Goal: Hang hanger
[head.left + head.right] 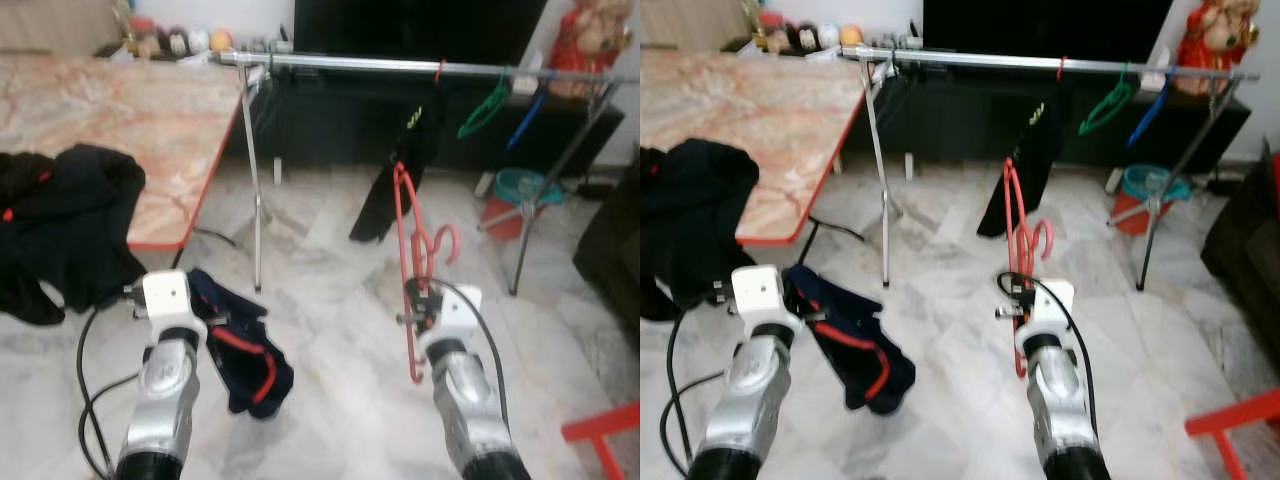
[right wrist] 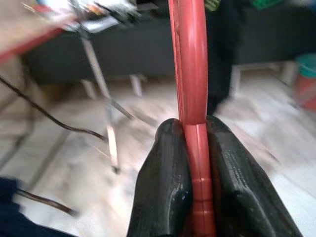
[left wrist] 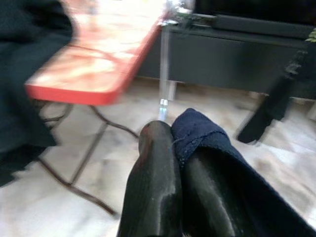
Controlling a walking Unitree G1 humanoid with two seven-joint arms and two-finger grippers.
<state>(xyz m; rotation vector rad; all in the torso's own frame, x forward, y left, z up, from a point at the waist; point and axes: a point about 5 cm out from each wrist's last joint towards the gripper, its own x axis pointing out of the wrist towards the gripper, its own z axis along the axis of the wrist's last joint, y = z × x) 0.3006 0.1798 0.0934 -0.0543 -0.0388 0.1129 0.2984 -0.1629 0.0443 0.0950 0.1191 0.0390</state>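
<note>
My right gripper (image 1: 418, 300) is shut on a red plastic hanger (image 1: 408, 232), held upright in front of me, hook to the right at mid height. The pads (image 2: 170, 163) clamp the red bar (image 2: 190, 59) between them. My left gripper (image 1: 205, 312) is shut on a navy garment with red trim (image 1: 245, 355) that droops toward the floor; the cloth (image 3: 197, 131) lies against one finger (image 3: 155, 168). The silver clothes rail (image 1: 400, 65) runs across the back, carrying a black garment (image 1: 400, 175), a green hanger (image 1: 485, 105) and a blue hanger (image 1: 527, 115).
A marble-topped table with red edge (image 1: 150, 120) stands at left with black clothing (image 1: 65, 215) piled on it. The rail's stand legs (image 1: 255, 190) rise from the marble floor. A teal and red bucket (image 1: 520, 200) sits at the right, a red frame (image 1: 600, 430) at lower right, a dark TV cabinet (image 1: 340, 110) behind.
</note>
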